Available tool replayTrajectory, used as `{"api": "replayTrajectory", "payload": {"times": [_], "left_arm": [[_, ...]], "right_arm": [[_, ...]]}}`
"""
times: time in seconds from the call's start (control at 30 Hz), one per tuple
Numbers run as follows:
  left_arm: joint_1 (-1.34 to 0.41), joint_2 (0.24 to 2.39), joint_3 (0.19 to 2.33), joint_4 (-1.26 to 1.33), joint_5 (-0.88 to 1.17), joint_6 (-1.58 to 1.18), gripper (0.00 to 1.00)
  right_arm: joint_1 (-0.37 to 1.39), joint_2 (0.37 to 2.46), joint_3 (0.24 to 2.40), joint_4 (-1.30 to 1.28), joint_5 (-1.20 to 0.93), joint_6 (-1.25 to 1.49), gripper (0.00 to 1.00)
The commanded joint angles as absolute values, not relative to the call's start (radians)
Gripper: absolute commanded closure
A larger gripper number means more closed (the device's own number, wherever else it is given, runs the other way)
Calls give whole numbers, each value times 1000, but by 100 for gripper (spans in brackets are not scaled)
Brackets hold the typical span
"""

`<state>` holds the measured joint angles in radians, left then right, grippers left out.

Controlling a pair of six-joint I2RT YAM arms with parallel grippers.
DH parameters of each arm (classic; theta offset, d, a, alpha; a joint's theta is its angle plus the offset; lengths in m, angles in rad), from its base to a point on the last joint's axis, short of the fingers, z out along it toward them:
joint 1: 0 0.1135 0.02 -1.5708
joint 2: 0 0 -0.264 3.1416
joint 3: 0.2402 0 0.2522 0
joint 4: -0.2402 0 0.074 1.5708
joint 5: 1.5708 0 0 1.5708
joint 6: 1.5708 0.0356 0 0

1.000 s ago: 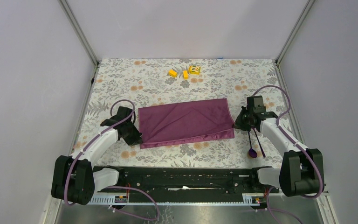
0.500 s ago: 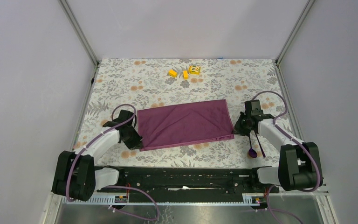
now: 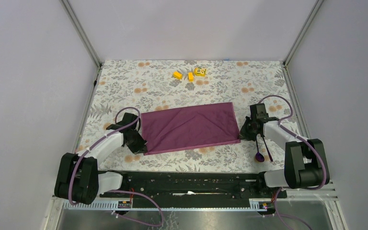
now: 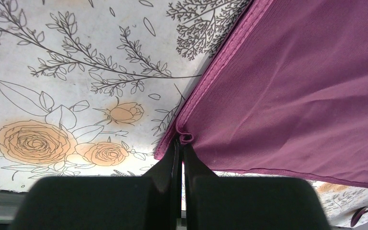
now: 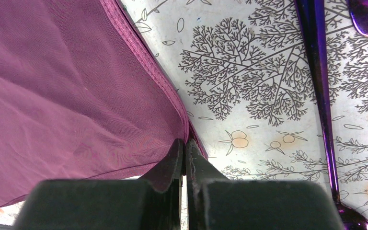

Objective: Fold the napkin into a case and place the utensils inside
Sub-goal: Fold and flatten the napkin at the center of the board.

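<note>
Floral tablecloth [image 3: 124, 86] bears the napkin [image 3: 189, 127], folded in half. Left gripper [image 4: 179, 142] and right gripper [image 5: 186, 144] each clamp one near hem corner of it. Judged light, limp, slippery; hemmed corners hold best.

No legible text, label, brand or number is observed. One yellow block [image 3: 201, 72] at the far side bears dark marks, unreadable.
</note>
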<state>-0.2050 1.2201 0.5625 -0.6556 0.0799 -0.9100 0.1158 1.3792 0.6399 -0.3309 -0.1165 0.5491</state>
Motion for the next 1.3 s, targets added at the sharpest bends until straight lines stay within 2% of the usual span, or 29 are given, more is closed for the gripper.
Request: {"api": "replayTrajectory", "payload": {"times": [0.0,0.77,1.17,1.27], "left_arm": [[-207,1196,587,-678,69,-918,100],[-207,1175,592,-732,63,-924,100],[-206,1187,595,-737,83,-930,100],[-206,1185,607,-760,87,-930,100]], "right_arm": [[113,1358,656,-335,-109,532,100],[113,1304,634,-376,-130,548,100],[112,1326,632,-377,-142,546,86],[114,1312,645,-411,-147,540,80]]}}
